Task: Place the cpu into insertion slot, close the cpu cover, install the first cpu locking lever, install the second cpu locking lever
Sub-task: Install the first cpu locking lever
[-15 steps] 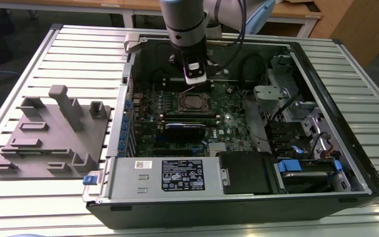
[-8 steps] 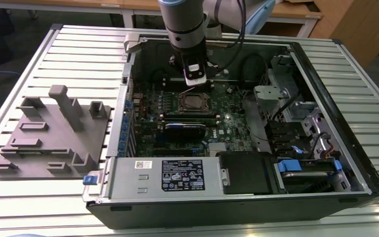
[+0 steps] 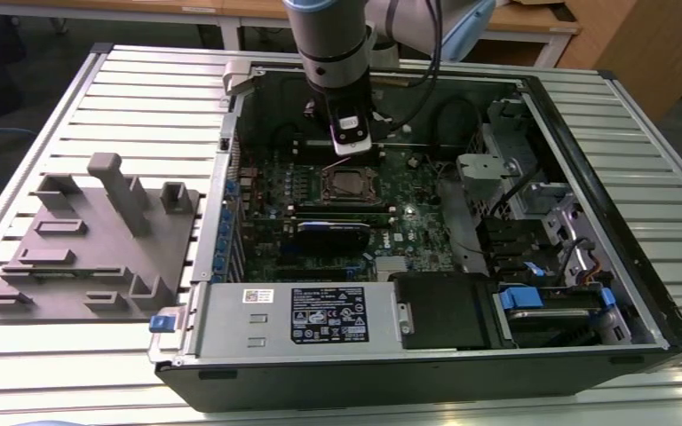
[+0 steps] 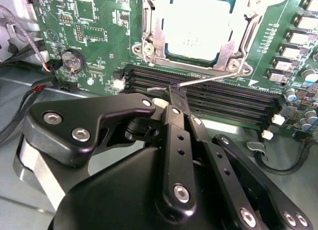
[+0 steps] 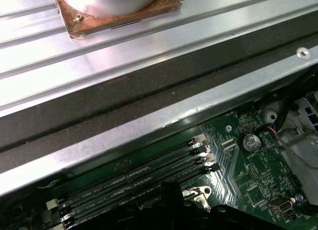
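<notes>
One wire lever pinched beside the covered cpu

Second wrist view, nearest: black linked-finger gripper (image 4: 175,93), jaws clenched together at the tip on a thin silvery wire lever (image 4: 213,79). The wire runs out to either side of the tip. Just beyond, long black memory slots (image 4: 223,98) lie in a row on the green motherboard (image 4: 129,56). Past them, the small square cpu (image 4: 198,29) with a pale grey metal top sits flat in the dark insertion slot (image 4: 241,66) with its silvery rim. The thin silvery cpu cover (image 4: 158,38) frame lies down over it, chip top showing through the window. Round coin battery (image 4: 73,60) sits off to one side on the board.

Exterior view: gripper hangs inside the open black computer case (image 3: 436,382), on the far side of the insertion slot. Case lies on a slatted aluminium counter (image 3: 139,98). Grey moulded fixture (image 3: 92,240) rests beside the case, on the exterior view's left.
</notes>
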Robot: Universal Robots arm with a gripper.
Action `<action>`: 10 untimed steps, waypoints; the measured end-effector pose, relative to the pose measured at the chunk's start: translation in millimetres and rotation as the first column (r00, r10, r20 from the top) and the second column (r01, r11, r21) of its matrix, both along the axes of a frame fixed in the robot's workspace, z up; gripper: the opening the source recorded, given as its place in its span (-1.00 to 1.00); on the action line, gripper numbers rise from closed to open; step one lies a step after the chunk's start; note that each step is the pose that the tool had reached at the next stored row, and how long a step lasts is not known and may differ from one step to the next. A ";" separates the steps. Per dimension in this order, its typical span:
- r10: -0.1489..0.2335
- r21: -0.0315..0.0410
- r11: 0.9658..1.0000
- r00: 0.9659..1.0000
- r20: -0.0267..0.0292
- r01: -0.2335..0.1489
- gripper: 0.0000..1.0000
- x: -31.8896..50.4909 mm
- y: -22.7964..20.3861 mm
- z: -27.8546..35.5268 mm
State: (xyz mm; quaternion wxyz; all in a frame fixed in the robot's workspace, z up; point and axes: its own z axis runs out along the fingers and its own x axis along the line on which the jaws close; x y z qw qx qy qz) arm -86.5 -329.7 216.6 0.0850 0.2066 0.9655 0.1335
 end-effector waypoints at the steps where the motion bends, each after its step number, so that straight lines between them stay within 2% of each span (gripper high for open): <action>1: 0.000 0.000 1.000 1.000 0.000 0.000 -0.80 0.0 0.0 -0.4; 10: 0.000 0.000 1.000 1.000 0.000 0.000 -0.80 0.0 0.0 -2.1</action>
